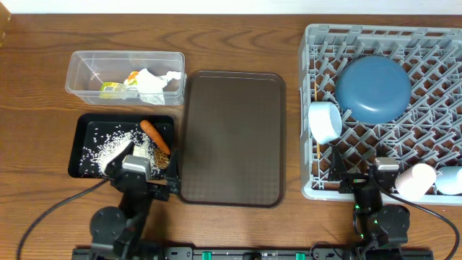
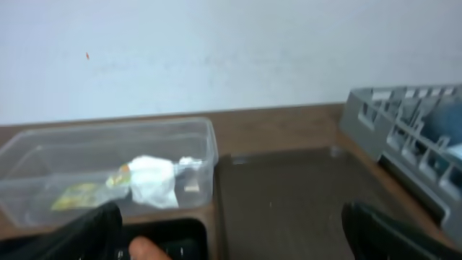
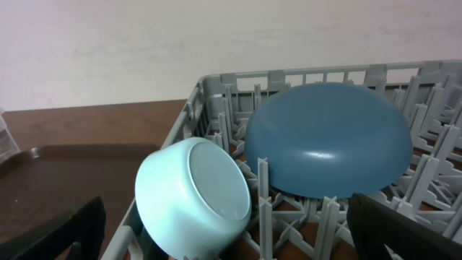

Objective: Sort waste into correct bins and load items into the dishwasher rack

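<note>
I'm holding left claw (image 2: 238, 235) wide, clear tub (image 2: 72, 155) ahead of it, possibly carrot (image 2: 148, 249) blurring beneath, right claw (image 3: 231, 238) gaping wide, blue bowl (image 3: 328, 141) resting ahead in rack (image 3: 216, 92)

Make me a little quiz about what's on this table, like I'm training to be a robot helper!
1. Fill the gap: the big blue bowl sits upside down in the grey ____.
2. True or false: the carrot lies in the clear tub.
3. Where is the napkin? A) blue bowl B) clear tub C) brown tray

Key: 1 rack; 2 false; 3 B.
</note>
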`<state>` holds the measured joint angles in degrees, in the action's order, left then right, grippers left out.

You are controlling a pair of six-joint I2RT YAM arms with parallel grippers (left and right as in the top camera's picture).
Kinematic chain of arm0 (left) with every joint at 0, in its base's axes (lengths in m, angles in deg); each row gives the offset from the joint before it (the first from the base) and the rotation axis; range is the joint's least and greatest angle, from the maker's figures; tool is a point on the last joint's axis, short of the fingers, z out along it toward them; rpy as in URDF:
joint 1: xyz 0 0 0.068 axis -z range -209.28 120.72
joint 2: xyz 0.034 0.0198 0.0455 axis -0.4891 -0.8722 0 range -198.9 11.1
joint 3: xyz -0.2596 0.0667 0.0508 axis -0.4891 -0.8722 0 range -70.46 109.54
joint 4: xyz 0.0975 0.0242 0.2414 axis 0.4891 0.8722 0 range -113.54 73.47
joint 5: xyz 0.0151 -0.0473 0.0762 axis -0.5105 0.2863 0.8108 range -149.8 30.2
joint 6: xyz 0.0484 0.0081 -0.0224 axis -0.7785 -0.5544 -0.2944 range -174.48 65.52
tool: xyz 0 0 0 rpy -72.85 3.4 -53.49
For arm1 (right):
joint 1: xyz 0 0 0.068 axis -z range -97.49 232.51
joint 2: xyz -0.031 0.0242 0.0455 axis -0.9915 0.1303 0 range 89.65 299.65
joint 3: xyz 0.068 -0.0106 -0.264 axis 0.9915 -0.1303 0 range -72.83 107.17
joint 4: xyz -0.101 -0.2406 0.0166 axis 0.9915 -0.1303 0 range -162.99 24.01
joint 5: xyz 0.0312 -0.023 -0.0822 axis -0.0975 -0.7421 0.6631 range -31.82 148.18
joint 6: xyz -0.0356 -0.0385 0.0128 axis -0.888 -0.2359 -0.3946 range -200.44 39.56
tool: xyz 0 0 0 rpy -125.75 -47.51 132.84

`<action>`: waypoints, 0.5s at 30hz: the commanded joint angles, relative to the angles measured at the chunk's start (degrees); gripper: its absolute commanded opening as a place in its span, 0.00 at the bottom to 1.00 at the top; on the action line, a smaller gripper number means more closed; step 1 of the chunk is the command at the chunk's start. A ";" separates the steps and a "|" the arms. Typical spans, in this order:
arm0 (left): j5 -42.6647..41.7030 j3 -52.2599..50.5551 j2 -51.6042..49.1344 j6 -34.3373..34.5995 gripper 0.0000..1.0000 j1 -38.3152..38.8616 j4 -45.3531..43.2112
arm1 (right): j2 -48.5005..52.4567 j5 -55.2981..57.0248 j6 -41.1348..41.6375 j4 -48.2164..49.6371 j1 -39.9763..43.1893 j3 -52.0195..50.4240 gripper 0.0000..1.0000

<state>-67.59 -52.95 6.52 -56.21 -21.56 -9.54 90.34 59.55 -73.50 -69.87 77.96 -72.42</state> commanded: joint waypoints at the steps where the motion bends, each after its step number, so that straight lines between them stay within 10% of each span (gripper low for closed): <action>1: -0.55 -5.40 4.00 -1.46 0.98 0.24 -3.45 | -0.35 -0.13 -0.59 -0.20 1.64 -0.09 0.99; 15: 0.35 -17.29 4.50 -1.49 0.98 0.17 -13.84 | -0.35 -0.13 -0.59 -0.20 1.64 -0.09 0.99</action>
<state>-67.31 -69.75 10.48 -57.11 -21.56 -23.74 90.34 59.42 -73.50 -69.89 77.96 -72.42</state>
